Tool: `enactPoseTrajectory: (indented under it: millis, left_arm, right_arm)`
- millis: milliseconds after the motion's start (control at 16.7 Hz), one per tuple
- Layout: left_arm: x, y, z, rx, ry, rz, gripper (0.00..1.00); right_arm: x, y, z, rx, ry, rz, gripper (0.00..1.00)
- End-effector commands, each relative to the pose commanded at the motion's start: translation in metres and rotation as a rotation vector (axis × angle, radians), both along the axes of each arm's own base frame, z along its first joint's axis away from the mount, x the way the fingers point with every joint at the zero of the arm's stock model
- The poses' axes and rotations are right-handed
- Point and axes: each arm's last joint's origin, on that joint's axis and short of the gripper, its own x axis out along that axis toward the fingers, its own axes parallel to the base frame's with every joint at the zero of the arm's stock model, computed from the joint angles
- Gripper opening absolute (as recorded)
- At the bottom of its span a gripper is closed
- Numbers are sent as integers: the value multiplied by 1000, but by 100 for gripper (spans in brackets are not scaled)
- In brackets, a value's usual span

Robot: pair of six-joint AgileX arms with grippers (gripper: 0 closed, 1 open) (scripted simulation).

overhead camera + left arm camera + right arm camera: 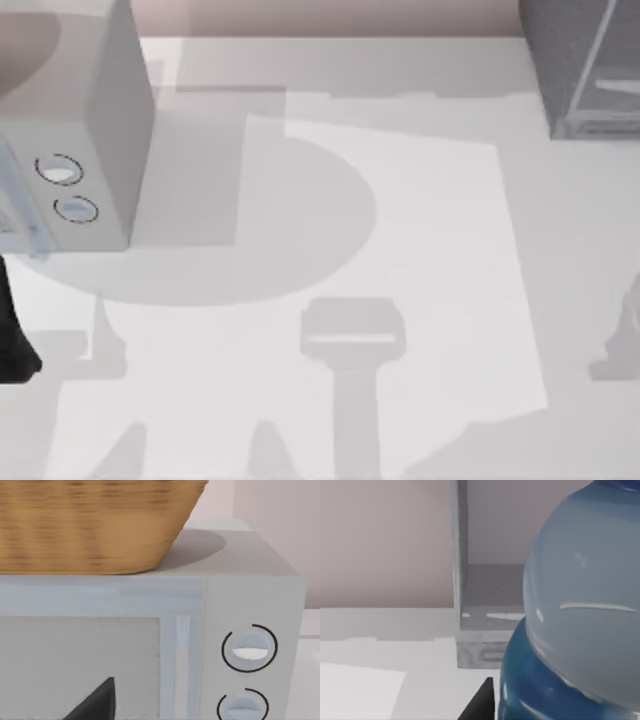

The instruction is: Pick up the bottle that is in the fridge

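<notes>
Bottle (580, 630) looms right against the right wrist camera, fridge (485, 605) just behind — probably gripped and drawn out, though finger (480, 702) closure can't be judged. Left arm (15, 340) parked at table's left edge.

The bottle (580, 620) looks like clear, glossy plastic with bright glints on its rounded shoulder and a shiny blue band below, while the fridge (580, 65) behind it is dark grey with a mottled, matt floor and pale frame edges. The basket (90, 525) is woven tan wicker, coarse and ribbed. It sits on a pale grey box (250, 595) of smooth, matt casing with 2 glossy round dials (249, 650).
</notes>
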Motion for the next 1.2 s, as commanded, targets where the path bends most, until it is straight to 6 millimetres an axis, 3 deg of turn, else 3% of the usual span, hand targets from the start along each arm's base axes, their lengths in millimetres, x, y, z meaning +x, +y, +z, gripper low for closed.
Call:
enactPoseTrajectory:
  millis: [420,720,960,1200]
  left_arm:
    - [0,0,0,0,0,0,100]
    - [0,0,0,0,0,0,100]
    - [0,0,0,0,0,0,100]
    - [0,0,0,0,0,0,100]
  right_arm:
    - [3,4,6,24,11,6,0]
    - [22,27,29,91,88,22,0]
    - [54,71,42,97,189,22,0]
    - [82,141,44,68,218,19,0]
